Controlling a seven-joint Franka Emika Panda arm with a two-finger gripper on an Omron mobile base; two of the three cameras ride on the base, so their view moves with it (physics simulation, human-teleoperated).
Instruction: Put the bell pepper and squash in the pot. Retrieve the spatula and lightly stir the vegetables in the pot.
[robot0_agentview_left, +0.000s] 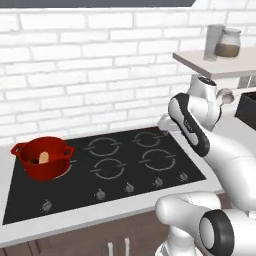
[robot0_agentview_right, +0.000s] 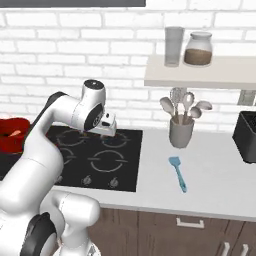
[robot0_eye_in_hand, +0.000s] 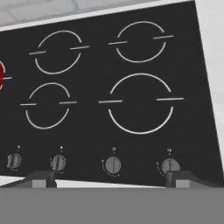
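The squash (robot0_agentview_left: 45, 157) is seen inside the red pot (robot0_agentview_left: 43, 158). The gripper (robot0_eye_in_hand: 109, 177) is held spread and empty above the cooktop (robot0_eye_in_hand: 113, 87). The blue spatula (robot0_agentview_right: 177, 172), lying on the counter (robot0_agentview_right: 220, 185) near the utensil cup (robot0_agentview_right: 181, 131), is best approached from above along its handle.

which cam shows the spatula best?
Right base view: the blue spatula lies whole and unblocked on the counter, in front of the utensil cup. The other views give nothing usable on it.

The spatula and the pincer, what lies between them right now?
In the right base view, the right edge of the black cooktop and bare white counter separate the open pincer from the spatula.
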